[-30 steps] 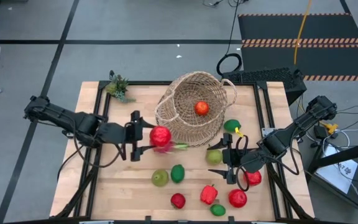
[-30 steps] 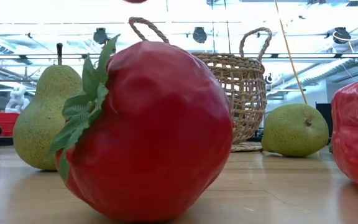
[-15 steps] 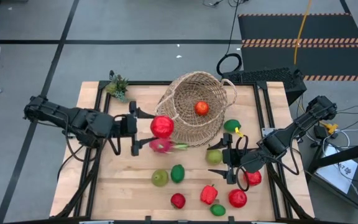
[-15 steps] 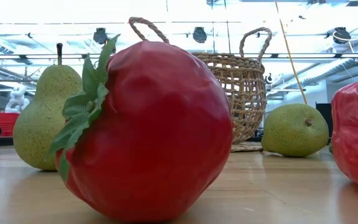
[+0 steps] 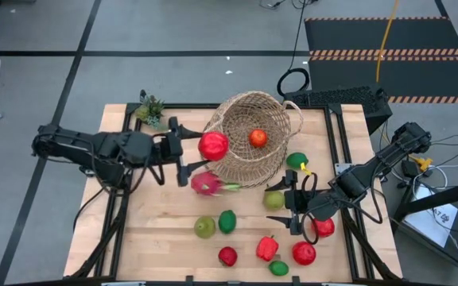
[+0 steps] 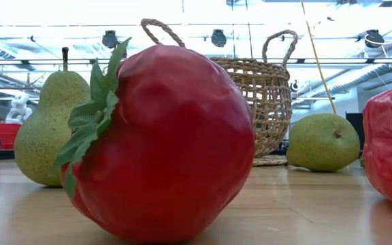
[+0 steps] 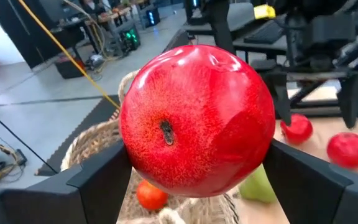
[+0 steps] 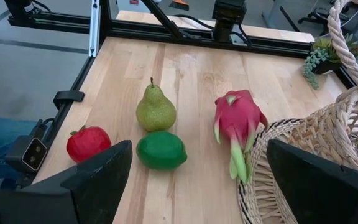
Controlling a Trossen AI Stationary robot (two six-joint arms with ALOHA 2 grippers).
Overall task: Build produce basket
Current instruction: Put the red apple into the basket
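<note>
While your left gripper (image 5: 188, 148) clamps a red apple (image 5: 213, 145) at the basket (image 5: 249, 119) rim, one tomato (image 5: 258, 137) lies inside; other produce waits on the table (image 5: 157, 230). Right gripper (image 5: 290, 208) hangs open.

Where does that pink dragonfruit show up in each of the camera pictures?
High view: dragonfruit lies on the table against the basket's near-left rim.
Low view: not in it.
Left wrist view: not visible.
Right wrist view: dragonfruit beside the basket.
Shared landmark: the wicker basket.
</note>
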